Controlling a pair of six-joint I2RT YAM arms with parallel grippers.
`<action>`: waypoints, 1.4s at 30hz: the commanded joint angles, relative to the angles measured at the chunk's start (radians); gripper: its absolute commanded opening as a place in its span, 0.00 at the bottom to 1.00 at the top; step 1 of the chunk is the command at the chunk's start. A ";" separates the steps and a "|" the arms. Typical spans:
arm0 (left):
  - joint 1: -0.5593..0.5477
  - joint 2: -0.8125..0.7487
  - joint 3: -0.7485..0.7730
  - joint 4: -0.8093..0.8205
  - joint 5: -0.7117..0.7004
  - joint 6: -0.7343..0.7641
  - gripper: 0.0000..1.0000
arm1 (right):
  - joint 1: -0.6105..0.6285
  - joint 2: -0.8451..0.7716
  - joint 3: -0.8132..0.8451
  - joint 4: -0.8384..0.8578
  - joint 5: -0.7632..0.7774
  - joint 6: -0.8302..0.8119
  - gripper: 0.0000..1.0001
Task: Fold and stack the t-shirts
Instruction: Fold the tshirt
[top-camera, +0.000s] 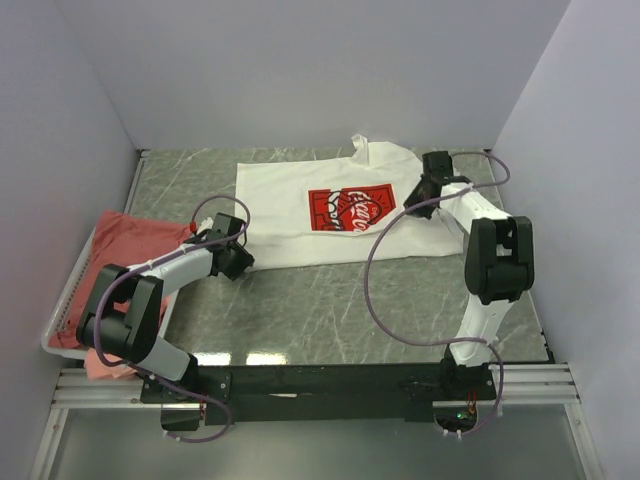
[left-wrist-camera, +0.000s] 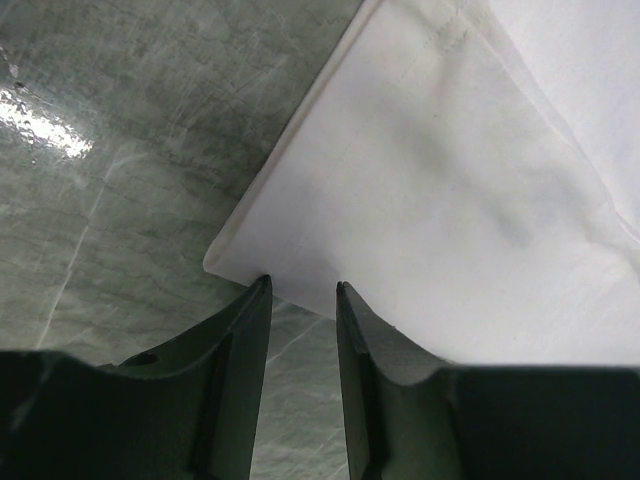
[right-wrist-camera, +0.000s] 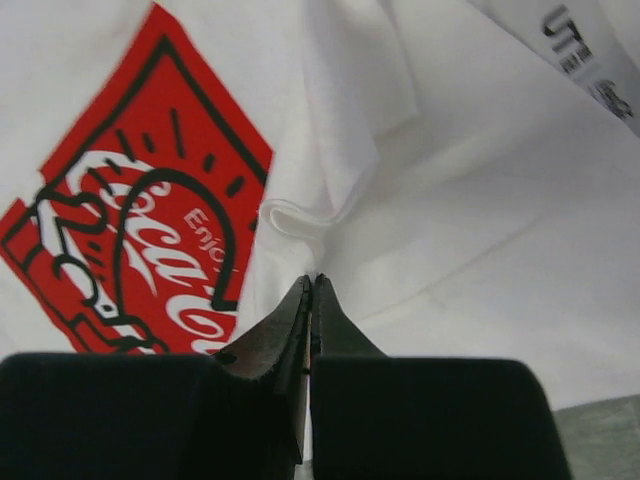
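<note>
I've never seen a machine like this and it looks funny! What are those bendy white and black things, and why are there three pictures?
Those are two robot arms, each ending in a two-finger pincer. One picture looks down from above; the other two come from small cameras on each wrist. A white t-shirt with a red print lies spread on the table. The left gripper is open, right at the shirt's corner, holding nothing yet. The right gripper has its fingers shut beside the print; whether cloth is pinched between them is hard to tell. A pink t-shirt waits in a white basket on the left.
</note>
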 joint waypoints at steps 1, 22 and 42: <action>-0.002 -0.012 0.023 0.000 -0.020 0.007 0.38 | 0.033 0.050 0.115 -0.031 0.025 -0.018 0.00; -0.002 -0.012 0.048 -0.006 -0.009 0.027 0.39 | 0.125 0.290 0.454 -0.022 0.038 -0.101 0.04; -0.003 -0.008 0.054 0.001 0.004 0.035 0.40 | 0.165 0.288 0.542 -0.030 0.037 -0.268 0.62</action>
